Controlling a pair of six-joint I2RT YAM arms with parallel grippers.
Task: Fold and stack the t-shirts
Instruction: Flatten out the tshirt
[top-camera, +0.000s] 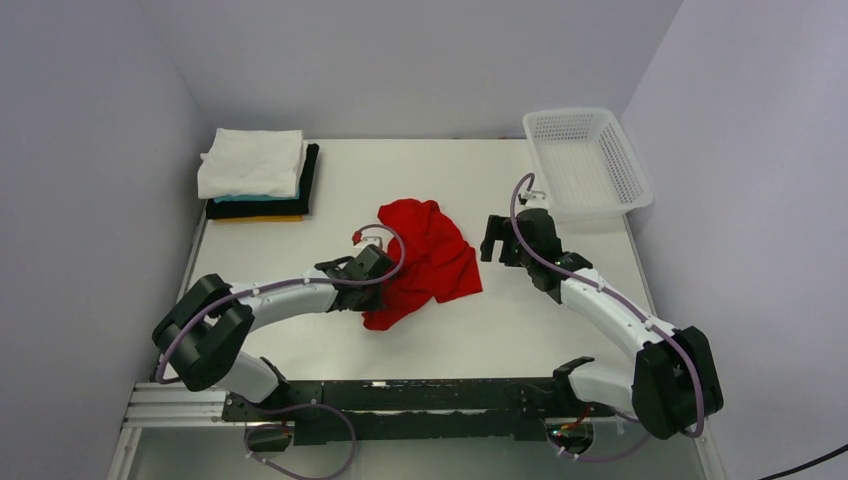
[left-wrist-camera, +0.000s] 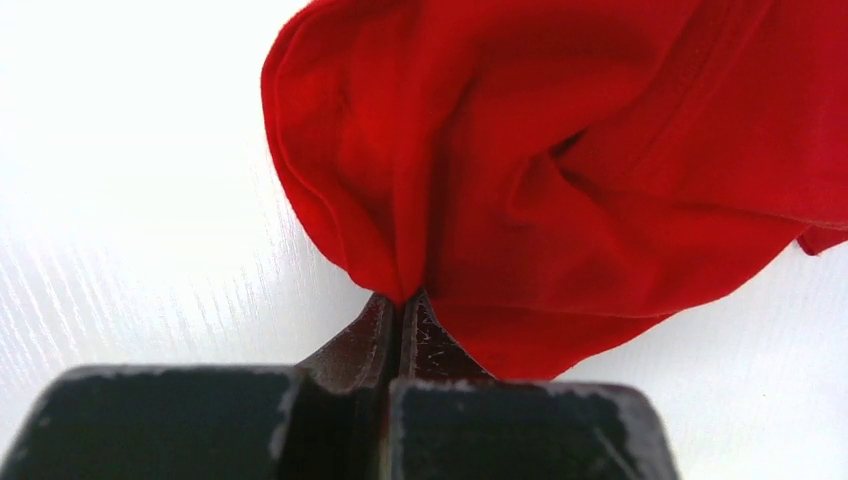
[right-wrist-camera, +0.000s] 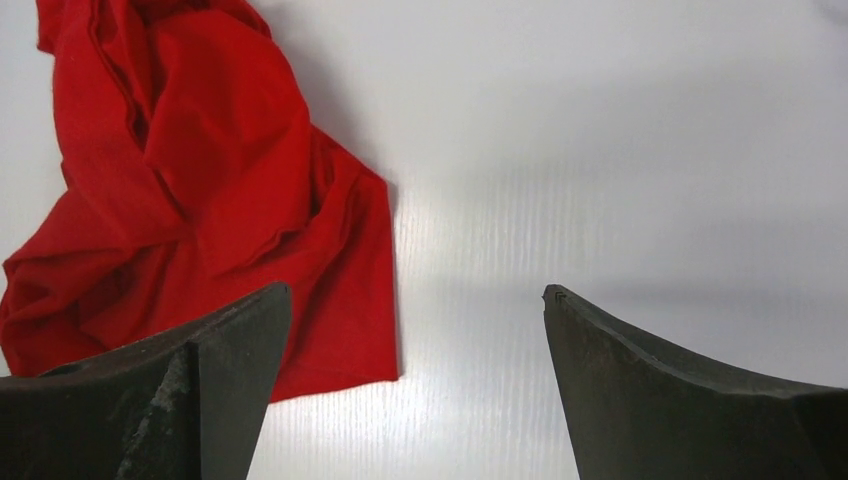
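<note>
Near the middle of the white bench (top-camera: 520, 320), the red t-shirt (top-camera: 425, 262) lies crumpled in a loose heap. At its left edge the left gripper (left-wrist-camera: 402, 302) is clenched on a fold of the red cloth, jaws pressed together. Just right of the shirt, the right gripper (right-wrist-camera: 415, 295) hangs with jaws spread wide, grasping nothing. At the far left corner sits 1 stack of folded shirts (top-camera: 255, 172), white on top, then teal, black and yellow-orange; a white mesh basket (top-camera: 588, 160) stands at the far right
</note>
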